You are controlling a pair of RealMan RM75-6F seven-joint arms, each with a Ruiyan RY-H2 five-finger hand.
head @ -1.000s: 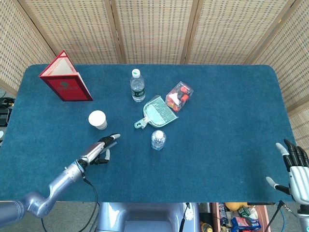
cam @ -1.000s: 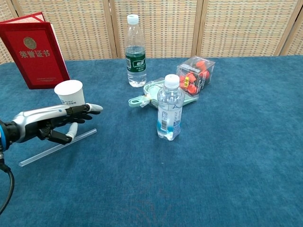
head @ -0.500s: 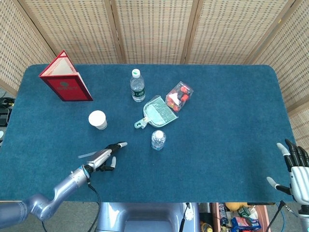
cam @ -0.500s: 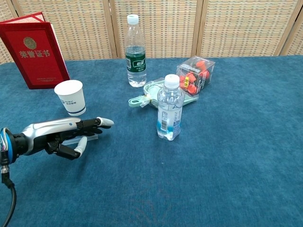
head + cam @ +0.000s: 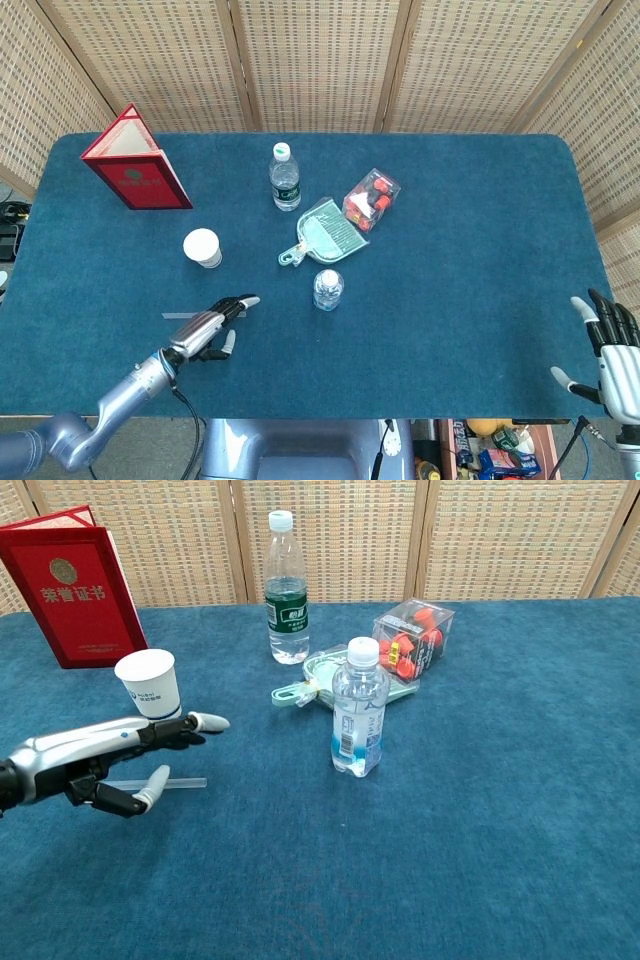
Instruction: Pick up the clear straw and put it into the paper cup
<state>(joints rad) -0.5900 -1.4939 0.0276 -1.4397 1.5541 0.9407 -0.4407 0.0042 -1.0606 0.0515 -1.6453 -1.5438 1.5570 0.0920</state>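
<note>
Left hand (image 5: 95, 760) is low over the near-left part of the counter (image 5: 480, 810), fingers (image 5: 205, 721) stretched out toward the right, thumb dropped below them. Nothing held; fingers apart.

Clear straw (image 5: 180, 782) lies flat on the blue cloth, roughly left-right, just under and behind the left hand. Only its right end shows past the thumb in the chest view. In the head view the straw (image 5: 180, 316) pokes out to the left of the hand (image 5: 205, 328), with the hand across its right part. Cannot tell whether the fingers touch it.

Paper cup (image 5: 149, 685) stands upright, mouth open, just beyond the left hand, on the far side of the straw. Near it, not touching.

Right hand (image 5: 607, 345) sits at the near-right edge of the counter in the head view only, fingers spread, holding nothing, well apart from everything else.

Other stuff:
- small water bottle (image 5: 358, 708) upright near centre, right of the left hand
- green dustpan (image 5: 320, 673) lying flat just behind it
- tall water bottle (image 5: 286, 590) upright, further back
- clear box of red items (image 5: 413, 636) at the right of the dustpan
- red certificate folder (image 5: 72, 588) standing open at far left, behind the cup
</note>
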